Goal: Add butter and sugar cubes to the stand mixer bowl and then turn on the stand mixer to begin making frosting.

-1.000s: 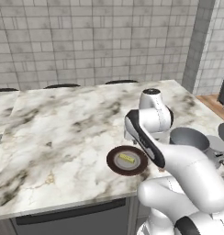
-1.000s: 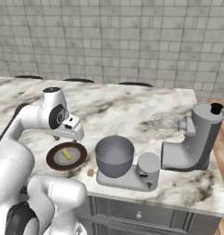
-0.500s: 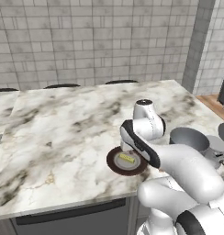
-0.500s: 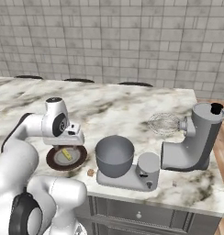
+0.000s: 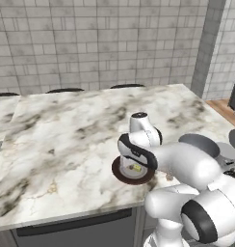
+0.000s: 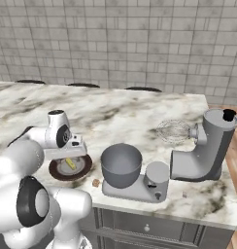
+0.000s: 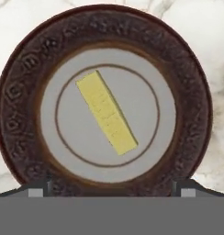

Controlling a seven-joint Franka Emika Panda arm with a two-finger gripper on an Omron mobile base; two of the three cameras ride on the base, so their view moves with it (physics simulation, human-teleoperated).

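The butter [image 7: 107,118], a pale-yellow stick, lies diagonally in the grey centre of a round dark-brown plate [image 7: 22,92]. My gripper [image 7: 113,187] hangs open straight above it, close to the plate, with both fingertips within the width of the rim and nothing between them. From the right base view the butter [image 6: 70,164] lies under my hand. A tiny tan sugar cube [image 6: 95,183] sits on the counter between the plate [image 6: 59,172] and the stand mixer bowl [image 6: 121,164]. The grey bowl stands on the base of the stand mixer [image 6: 203,151], whose head is tilted back.
A wire whisk [image 6: 171,131] sticks out from the mixer head toward the left. The marble counter [image 5: 66,135] stretches wide to the left and back. Its front edge runs just in front of the plate [image 5: 124,178]. A tiled wall stands behind.
The hand has come down from above the counter to just over the plate and butter. The jaws have stayed open.
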